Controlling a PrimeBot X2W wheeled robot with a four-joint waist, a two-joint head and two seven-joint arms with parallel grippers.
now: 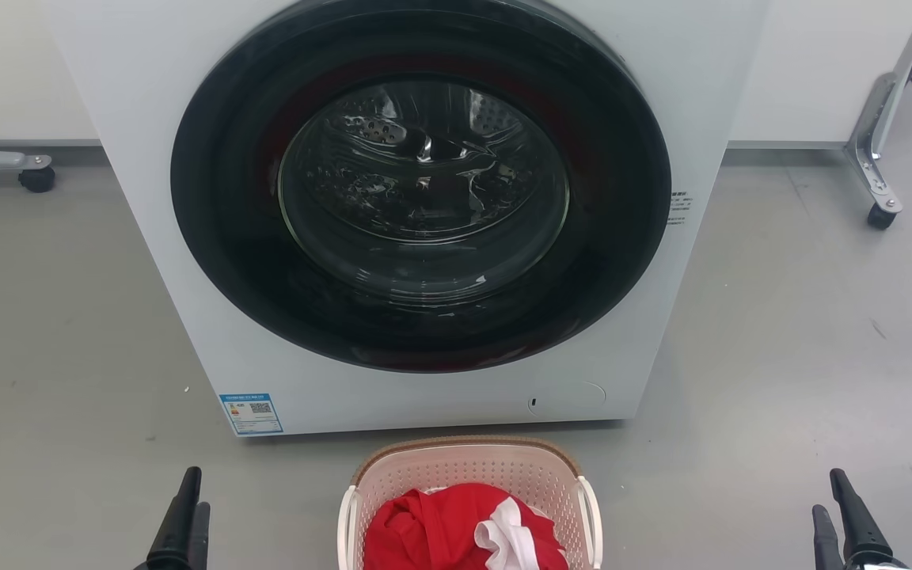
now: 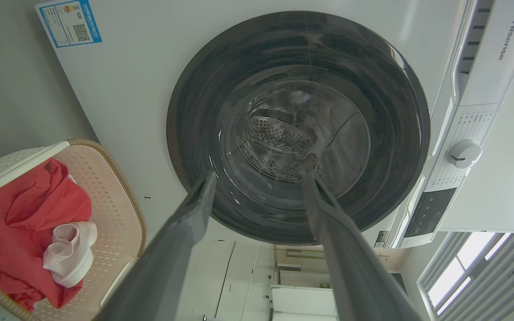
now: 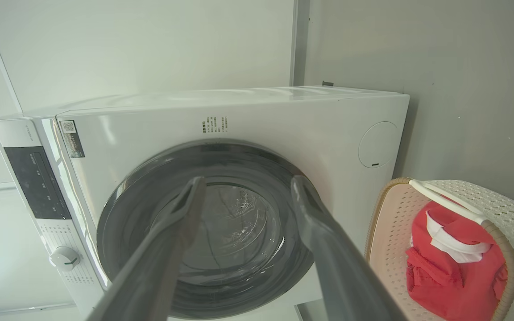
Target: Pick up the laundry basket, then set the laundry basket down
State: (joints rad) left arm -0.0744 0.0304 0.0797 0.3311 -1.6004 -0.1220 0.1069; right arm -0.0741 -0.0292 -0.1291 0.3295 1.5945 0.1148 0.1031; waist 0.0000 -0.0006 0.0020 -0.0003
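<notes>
While the basket (image 1: 464, 443) sits on the floor just in front of the washer (image 1: 147, 158), we judge the pickup has not begun. It lies between our two grippers and touches neither. The left gripper (image 1: 189, 507) hangs well off its left side and the right gripper (image 1: 837, 503) well off its right. In the wrist views both sets of fingers are spread and hold nothing, pointing at the washer door rather than the basket.

The next move, as we read it, calls for bringing both arms inward and down to the side handles, one gripper to each, then closing and lifting evenly so the load does not tip.

We count one basket, two white handles (image 1: 347, 522), one washer, one red garment (image 1: 440, 526), one white cloth (image 1: 507, 534) on top of it, and two grippers.
</notes>
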